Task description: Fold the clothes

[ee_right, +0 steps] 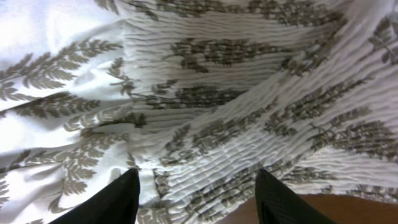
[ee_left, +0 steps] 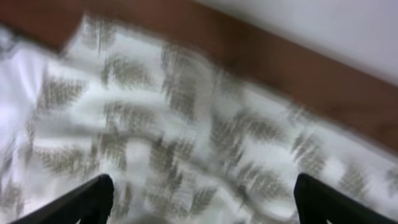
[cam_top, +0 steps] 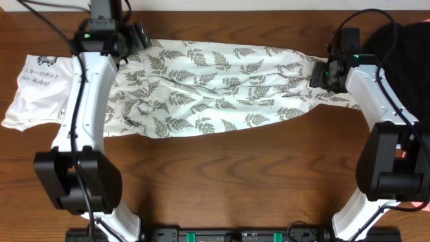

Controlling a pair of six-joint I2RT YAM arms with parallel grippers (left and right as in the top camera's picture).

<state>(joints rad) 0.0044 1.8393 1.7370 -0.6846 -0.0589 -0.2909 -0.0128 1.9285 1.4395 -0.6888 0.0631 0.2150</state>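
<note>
The clothes (cam_top: 222,84), a long white garment printed with grey fern leaves, lie spread lengthwise across the wooden table. My left gripper (cam_top: 140,35) hovers over the garment's far left corner. In the blurred left wrist view it is open (ee_left: 202,180), its fingers (ee_left: 93,199) wide apart above the leaf print (ee_left: 186,124). My right gripper (cam_top: 317,72) is at the garment's right end. Seen from the right wrist it stands open (ee_right: 198,173), with the ribbed, gathered fabric (ee_right: 249,112) lying under and between its fingers (ee_right: 118,199); they do not pinch it.
A plain white shirt printed "Mr Robot" (cam_top: 33,87) lies at the left, partly under the fern garment. A black garment (cam_top: 403,47) is heaped at the far right. Bare wooden table (cam_top: 235,175) lies in front of the garment. A pale wall (ee_left: 323,25) borders the table's far edge.
</note>
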